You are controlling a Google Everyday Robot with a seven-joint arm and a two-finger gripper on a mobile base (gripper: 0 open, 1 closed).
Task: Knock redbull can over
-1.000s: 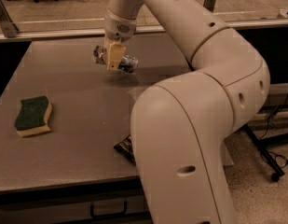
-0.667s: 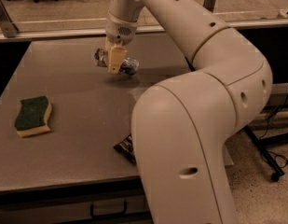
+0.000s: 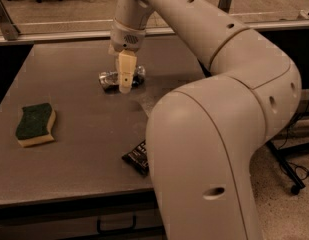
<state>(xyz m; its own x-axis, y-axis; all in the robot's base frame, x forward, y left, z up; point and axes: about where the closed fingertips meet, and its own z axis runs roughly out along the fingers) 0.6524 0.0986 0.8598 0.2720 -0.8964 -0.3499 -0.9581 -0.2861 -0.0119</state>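
Observation:
The redbull can (image 3: pixel 108 79), silver and blue, lies on its side on the grey table (image 3: pixel 84 134), toward the far middle of it. My gripper (image 3: pixel 125 83) hangs straight down from the arm right at the can. It stands in front of the can's middle and hides that part. The can's two ends show to the left and right of the gripper.
A green and yellow sponge (image 3: pixel 35 124) lies at the table's left. A black snack wrapper (image 3: pixel 138 158) lies near the front edge, partly hidden by my arm's large elbow (image 3: pixel 219 134), which covers the table's right side. A rail runs along the far edge.
The gripper has moved a little. The can, earlier held in the gripper, now lies flat across behind it with both ends showing.

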